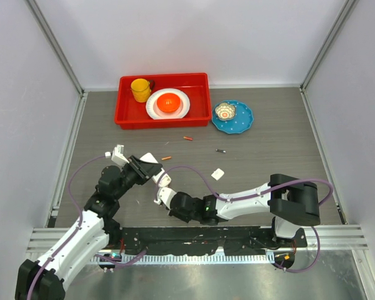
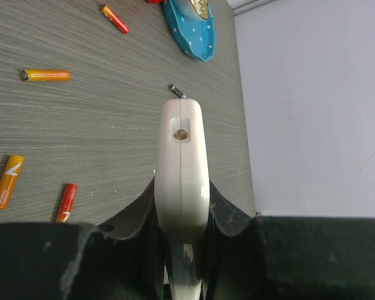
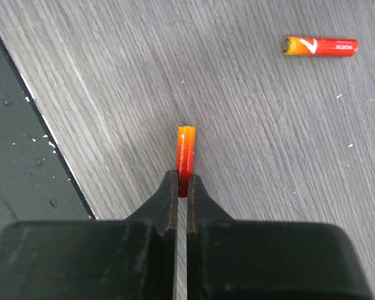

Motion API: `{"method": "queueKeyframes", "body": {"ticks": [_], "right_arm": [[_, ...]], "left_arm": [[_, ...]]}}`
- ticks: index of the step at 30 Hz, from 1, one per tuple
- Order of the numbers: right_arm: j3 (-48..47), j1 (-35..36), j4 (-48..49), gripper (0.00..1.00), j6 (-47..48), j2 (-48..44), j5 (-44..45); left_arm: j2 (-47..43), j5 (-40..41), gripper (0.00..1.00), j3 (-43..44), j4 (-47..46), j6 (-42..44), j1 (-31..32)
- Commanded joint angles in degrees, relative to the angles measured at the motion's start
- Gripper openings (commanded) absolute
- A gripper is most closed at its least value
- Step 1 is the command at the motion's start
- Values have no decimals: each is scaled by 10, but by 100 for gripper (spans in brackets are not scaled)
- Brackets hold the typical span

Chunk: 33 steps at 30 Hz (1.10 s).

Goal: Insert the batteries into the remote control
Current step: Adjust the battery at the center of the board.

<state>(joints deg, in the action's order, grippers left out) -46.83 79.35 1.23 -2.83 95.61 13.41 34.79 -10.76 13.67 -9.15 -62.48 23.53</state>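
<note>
— Where's the remote (image 2: 182, 169)?
— Clamped edge-on in the left gripper (image 2: 182, 206), over the near-left part of the table (image 1: 269, 156).
— And the right gripper (image 3: 182, 184)?
— Pinched tight on an orange battery (image 3: 185, 156), whose end pokes out past the tips, close to the near edge.
— Others?
— Loose batteries (image 2: 45, 75) lie on the table's middle.

Red tray (image 1: 199, 95) with yellow cup (image 1: 140, 89); blue plate (image 1: 241, 121)
</note>
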Motion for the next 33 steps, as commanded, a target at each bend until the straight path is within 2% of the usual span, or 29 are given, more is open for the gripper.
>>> {"method": "queueKeyframes", "body": {"ticks": [1,6,8,12,13,14,16,18,19,22,23,26,33], "right_arm": [[-3,-3,-26,1,-27,-33,39],[7,-4,-73,1,-80,-83,89],[2,-12,-92,1,-116,-111,153],[-29,-84,-140,1,-266,-152,192],[-32,-102,-144,1,-348,-156,192],[-34,-124,-147,1,-388,-159,195],[-42,-134,-150,1,-484,-157,203],[-49,-138,-154,1,-540,-144,223],[-52,-139,-161,1,-610,-136,231],[-51,-152,-184,1,-713,-117,221],[-50,-154,-193,1,-774,-115,218],[-66,-154,-247,1,-863,-96,228],[-139,-154,-369,1,-966,-37,254]], "left_arm": [[8,-7,0,15,-40,14,-5],[13,0,0,35,-30,26,-8],[3,18,0,42,-23,31,-9],[-31,45,0,38,-25,31,-9],[-36,50,0,37,-25,30,-9],[-39,52,0,36,-23,29,-9],[-45,55,0,36,-21,28,-9],[-49,55,0,34,-19,27,-9],[-51,55,0,33,-19,25,-9],[-58,56,0,29,-23,22,-9],[-60,58,0,28,-23,21,-9],[-67,61,0,24,-23,19,-9],[-79,66,0,18,-22,21,-9]]}}
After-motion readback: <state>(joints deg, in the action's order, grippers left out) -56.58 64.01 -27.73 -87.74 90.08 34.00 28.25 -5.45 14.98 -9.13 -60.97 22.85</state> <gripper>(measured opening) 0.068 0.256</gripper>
